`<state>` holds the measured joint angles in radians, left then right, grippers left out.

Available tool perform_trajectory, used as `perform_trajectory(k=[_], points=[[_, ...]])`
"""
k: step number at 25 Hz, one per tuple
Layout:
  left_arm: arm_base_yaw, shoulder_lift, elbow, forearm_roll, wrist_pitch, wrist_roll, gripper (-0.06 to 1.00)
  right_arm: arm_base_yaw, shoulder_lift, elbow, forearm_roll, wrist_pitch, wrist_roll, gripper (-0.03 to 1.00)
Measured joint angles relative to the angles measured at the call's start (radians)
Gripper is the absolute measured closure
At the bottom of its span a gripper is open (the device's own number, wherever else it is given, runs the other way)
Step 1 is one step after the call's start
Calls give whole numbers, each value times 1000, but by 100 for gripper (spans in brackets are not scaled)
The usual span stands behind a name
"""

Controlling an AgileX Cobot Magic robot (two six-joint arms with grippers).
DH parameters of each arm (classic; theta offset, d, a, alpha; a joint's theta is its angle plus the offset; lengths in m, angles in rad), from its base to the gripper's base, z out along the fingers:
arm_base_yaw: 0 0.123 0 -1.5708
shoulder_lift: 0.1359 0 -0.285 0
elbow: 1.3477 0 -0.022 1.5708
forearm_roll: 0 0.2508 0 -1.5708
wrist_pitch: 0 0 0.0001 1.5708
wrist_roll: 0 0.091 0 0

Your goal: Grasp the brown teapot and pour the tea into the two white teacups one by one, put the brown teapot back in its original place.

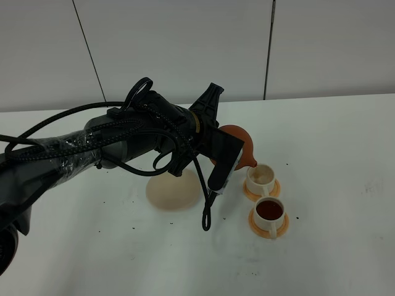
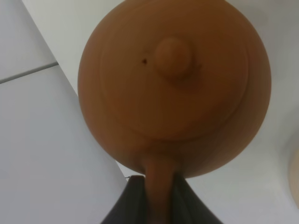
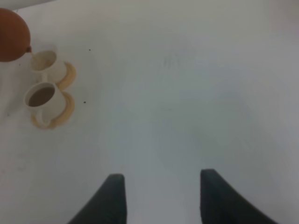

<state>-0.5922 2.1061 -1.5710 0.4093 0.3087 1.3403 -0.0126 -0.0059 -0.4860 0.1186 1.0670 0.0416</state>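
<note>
The brown teapot hangs tilted above the table, its spout down over the farther white teacup. My left gripper is shut on the teapot's stubby side handle, with a dark finger on each side. The nearer white teacup holds dark tea. Each cup stands on an orange saucer. The cream disc lies bare under my left arm. My right gripper stands open over bare table, well away from the teapot and from both cups.
My left arm and its looping black cables reach across the middle of the white table and hang over the disc. Small dark specks dot the tabletop. A grey panelled wall closes the back.
</note>
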Motion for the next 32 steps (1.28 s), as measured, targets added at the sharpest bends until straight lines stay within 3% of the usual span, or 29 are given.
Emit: perform_trajectory(k=[32], points=[[-9,33,0,29,-36,67,77,0,0,0,0,0,1,61]])
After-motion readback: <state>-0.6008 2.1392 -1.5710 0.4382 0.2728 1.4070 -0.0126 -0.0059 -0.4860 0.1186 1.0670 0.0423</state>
